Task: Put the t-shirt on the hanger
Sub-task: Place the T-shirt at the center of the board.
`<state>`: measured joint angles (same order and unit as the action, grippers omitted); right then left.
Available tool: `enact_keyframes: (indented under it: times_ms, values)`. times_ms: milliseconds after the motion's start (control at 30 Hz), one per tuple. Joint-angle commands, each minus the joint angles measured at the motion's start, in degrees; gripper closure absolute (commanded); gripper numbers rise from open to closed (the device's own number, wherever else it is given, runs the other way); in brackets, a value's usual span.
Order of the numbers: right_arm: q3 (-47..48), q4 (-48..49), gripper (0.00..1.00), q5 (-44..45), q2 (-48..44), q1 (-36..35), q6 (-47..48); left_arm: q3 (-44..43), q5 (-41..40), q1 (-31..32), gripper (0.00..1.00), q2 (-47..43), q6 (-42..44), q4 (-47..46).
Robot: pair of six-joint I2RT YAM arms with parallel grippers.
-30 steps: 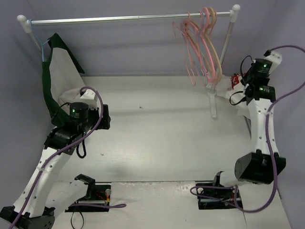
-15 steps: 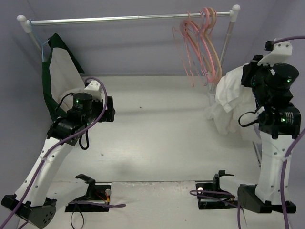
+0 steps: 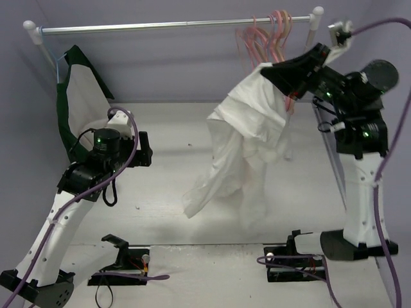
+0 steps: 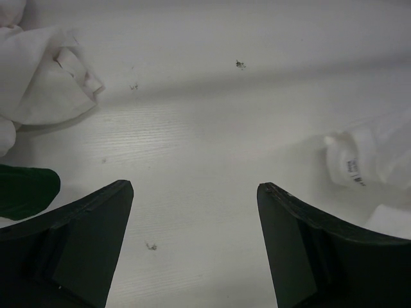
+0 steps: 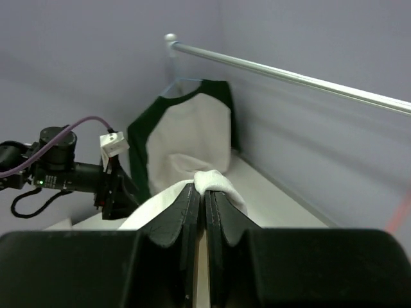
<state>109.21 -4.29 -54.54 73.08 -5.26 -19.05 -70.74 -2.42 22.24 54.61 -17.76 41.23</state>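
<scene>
The white t-shirt point(image 3: 247, 138) hangs in the air from my right gripper point(image 3: 268, 69), which is shut on a fold of it point(image 5: 217, 181). Its lower end trails down near the middle of the table. No red print shows. Several thin pale-pink hangers point(image 3: 255, 35) hang on the rail point(image 3: 160, 25) at the right, partly hidden behind the t-shirt. My left gripper point(image 4: 194, 192) is open and empty above bare table; in the top view it point(image 3: 146, 151) sits left of centre.
A white shirt with dark green sleeves point(image 3: 80, 102) hangs at the rail's left end, seen also in the right wrist view point(image 5: 186, 135). White cloth point(image 4: 45, 74) lies at left and a tagged white edge point(image 4: 359, 160) at right of the left wrist view.
My right arm has lifted the t-shirt up and swung it left, from the right table edge to in front of the hangers. The cloth now hangs long. The left arm shifted slightly.
</scene>
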Motion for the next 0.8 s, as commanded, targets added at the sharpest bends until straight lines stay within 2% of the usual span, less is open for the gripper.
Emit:
enact_keyframes:
  times_ms: [0, 100, 167, 233, 367, 400, 467, 500, 633, 700, 733, 767]
  values:
    - [6.0, 17.7, 1.0, -6.4, 8.6, -5.1, -7.2, -3.6, -2.0, 0.3, 0.21, -1.3, -2.2, 0.1]
    - [16.5, 18.9, 1.0, -3.7, 16.6, -12.3, -6.0, -3.7, -2.8, 0.3, 0.21, -2.9, -3.1, 1.1]
    - [20.4, 22.6, 1.0, -2.1, 20.6, -16.4, -6.1, -3.5, -3.4, 0.3, 0.21, -3.7, -3.6, 1.8]
    - [20.3, 24.2, 1.0, -0.1, 21.4, -18.6, -2.7, -3.4, -4.9, 0.3, 0.21, -5.0, -3.9, 2.4]
    - [11.4, 25.2, 1.0, 9.3, 15.4, -25.8, 7.2, -2.7, -6.6, 0.3, 0.21, -7.0, -4.5, 4.2]
    - [4.8, 25.5, 1.0, 11.0, 13.2, -26.6, 8.7, -2.4, -6.9, 0.3, 0.21, -7.7, -4.6, 4.4]
    - [-1.8, 24.5, 1.0, 14.5, 7.0, -27.4, 11.9, -1.6, -7.0, 0.3, 0.21, -8.1, -4.9, 4.8]
    - [-7.5, 23.4, 1.0, 17.6, 4.8, -27.7, 13.1, -1.0, -6.7, 0.3, 0.21, -8.1, -5.1, 4.9]
    - [-20.2, 13.2, 1.0, 27.3, -7.4, -28.1, 16.7, 0.5, -5.0, 0.3, 0.21, -6.8, -6.4, 5.4]
    - [-25.5, 6.0, 0.95, 32.3, -11.0, -28.2, 17.5, 1.7, -4.0, 0.3, 0.21, -5.7, -6.8, 4.7]
    - [-29.7, 2.8, 0.9, 37.4, -14.1, -28.2, 17.6, 2.0, -3.7, 0.3, 0.21, -5.0, -7.0, 4.5]
    - [-31.5, -3.6, 0.77, 40.0, -15.2, -28.2, 17.3, 2.3, -3.4, 0.3, 0.21, -4.6, -7.5, 3.6]
